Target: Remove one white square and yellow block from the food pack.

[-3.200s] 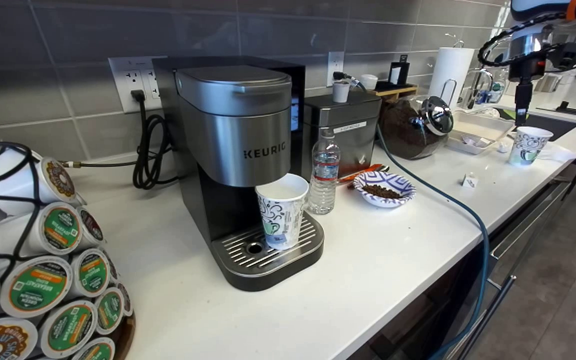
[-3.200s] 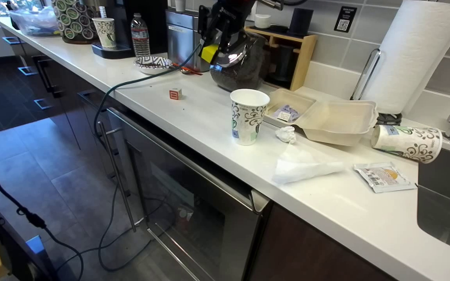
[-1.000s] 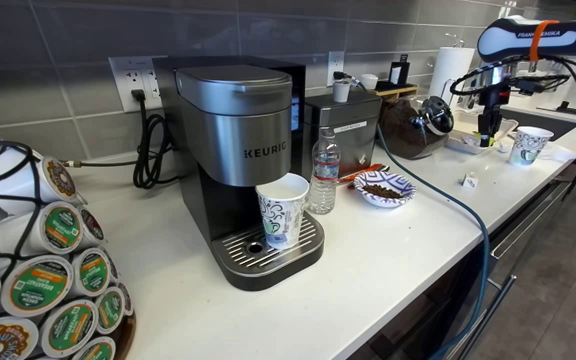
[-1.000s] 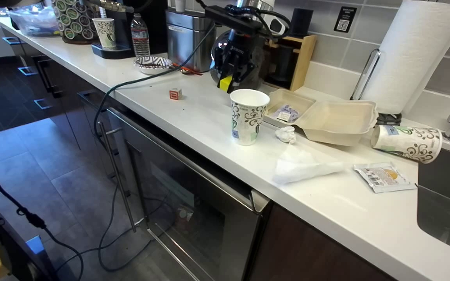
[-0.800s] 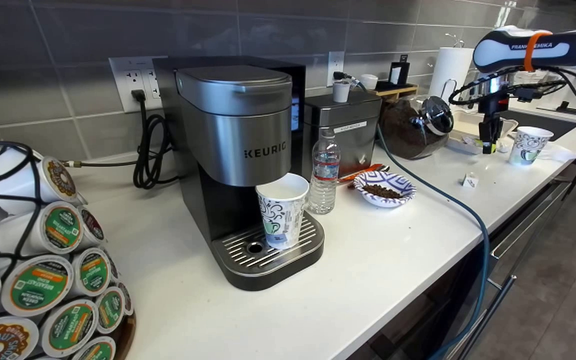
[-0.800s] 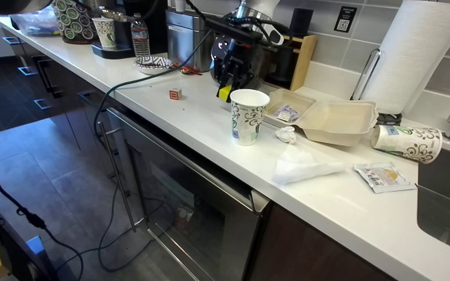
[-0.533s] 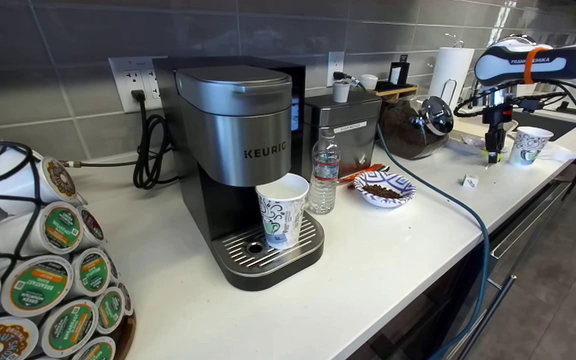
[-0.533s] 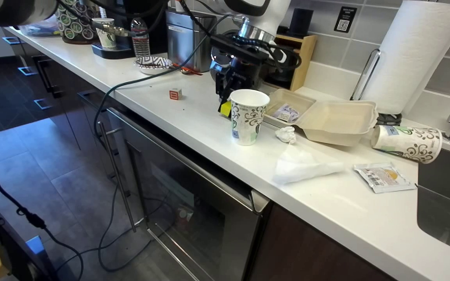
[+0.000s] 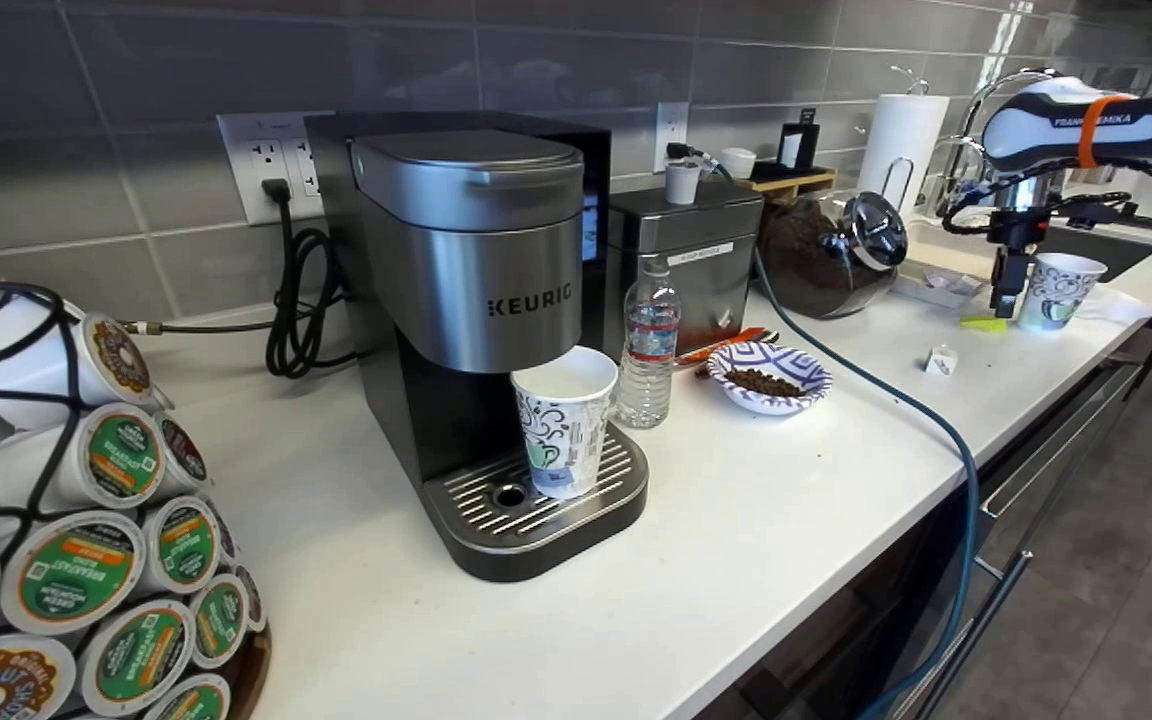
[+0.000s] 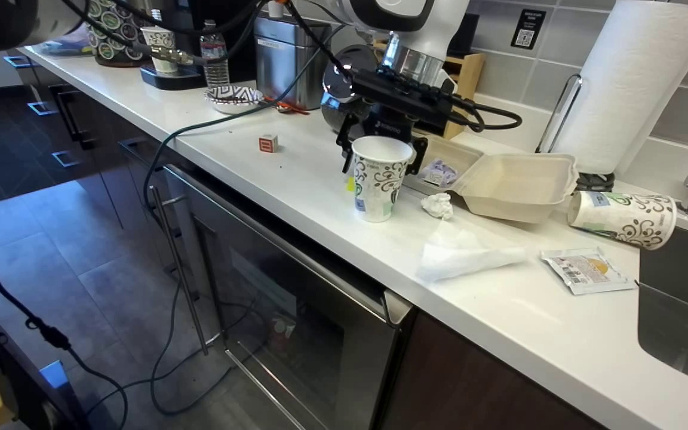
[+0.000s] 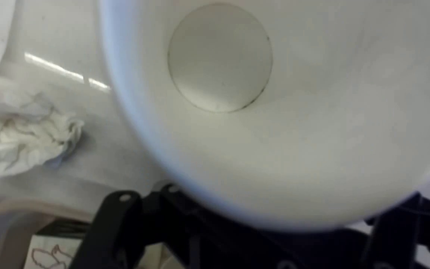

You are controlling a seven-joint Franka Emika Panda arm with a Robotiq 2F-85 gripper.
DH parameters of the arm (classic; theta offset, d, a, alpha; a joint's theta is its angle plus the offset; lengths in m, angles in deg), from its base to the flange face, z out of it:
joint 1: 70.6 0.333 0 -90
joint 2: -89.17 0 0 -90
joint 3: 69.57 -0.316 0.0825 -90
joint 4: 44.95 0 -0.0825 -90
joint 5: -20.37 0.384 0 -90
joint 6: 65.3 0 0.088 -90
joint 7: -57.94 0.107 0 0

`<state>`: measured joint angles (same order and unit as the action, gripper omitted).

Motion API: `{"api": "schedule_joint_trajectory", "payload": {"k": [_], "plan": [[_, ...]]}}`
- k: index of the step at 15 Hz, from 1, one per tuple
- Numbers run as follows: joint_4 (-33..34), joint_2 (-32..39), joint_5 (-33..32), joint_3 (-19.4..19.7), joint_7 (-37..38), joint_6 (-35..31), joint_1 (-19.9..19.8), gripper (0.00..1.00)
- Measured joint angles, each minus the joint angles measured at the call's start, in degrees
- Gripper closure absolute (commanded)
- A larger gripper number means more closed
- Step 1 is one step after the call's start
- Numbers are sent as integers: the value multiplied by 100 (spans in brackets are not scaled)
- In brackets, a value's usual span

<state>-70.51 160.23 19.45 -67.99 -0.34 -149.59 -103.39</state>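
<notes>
Gripper (image 9: 1004, 306), yellow block (image 9: 982, 324), food pack (image 10: 517, 209): one each.

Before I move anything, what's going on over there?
The gripper is open, with nothing seen in its grasp, beside an upright patterned paper cup. The yellow block lies on the counter just below the gripper, outside the food pack. A white square with a red drawing is inside the food pack, so the job may be only half done. A separate white-and-red block stands farther along the counter; I can't tell whether it counts.
</notes>
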Motion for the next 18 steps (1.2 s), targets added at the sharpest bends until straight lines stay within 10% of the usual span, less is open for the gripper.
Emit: {"api": "schedule_joint_trajectory", "payload": {"k": [8,18], "plan": [[10,-436,322,-377,-1337,33,239,0],[22,-843,983,-418,851,-137,-149,0]]}}
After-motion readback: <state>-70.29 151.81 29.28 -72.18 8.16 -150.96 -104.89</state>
